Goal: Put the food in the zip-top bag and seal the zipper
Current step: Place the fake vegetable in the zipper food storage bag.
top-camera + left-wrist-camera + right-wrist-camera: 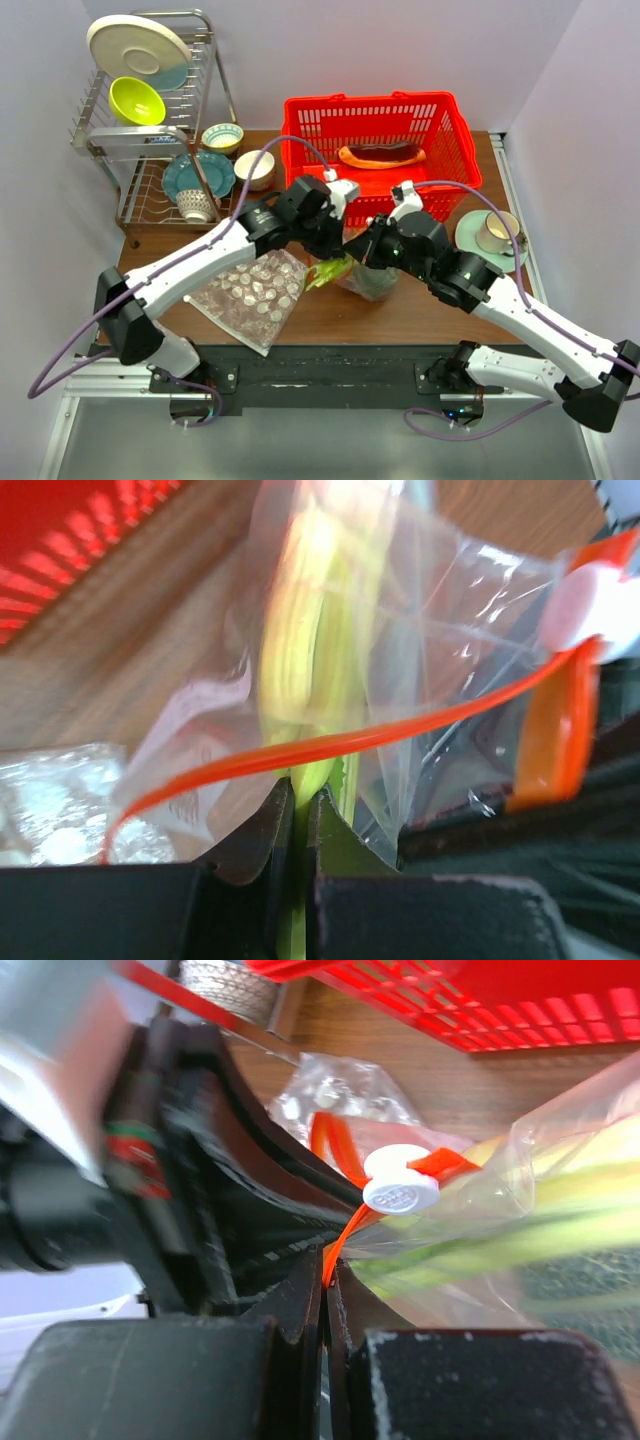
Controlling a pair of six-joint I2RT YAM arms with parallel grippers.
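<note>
1. Location: zip-top bag lies at centre of table, betw. both arms, just near of the red basket.
2. L side: left gripper has jaws closed to a slit, pinching the thin end of the light-green stalks. The stalk body reaches past the zipper and appears to sit inside the film.
3. R side: right gripper has jaws closed on the zipper strip at the mouth edge, close to the white slider.
4. Handling (est.): film is thin, limp and prob. slippery. The zipper strip is the only stiff part, so it is the grip pt. Stalks look light and soft; hold at the thin end.
5. Contents: stalks are in. Dark green ball appears to be inside, not certain. Slab lies in the basket, well apart from the bag.
6. Dotted bag lies left of the zip-top bag; not a task item.
7. Mouth is open; zipper not yet sealed.
</note>
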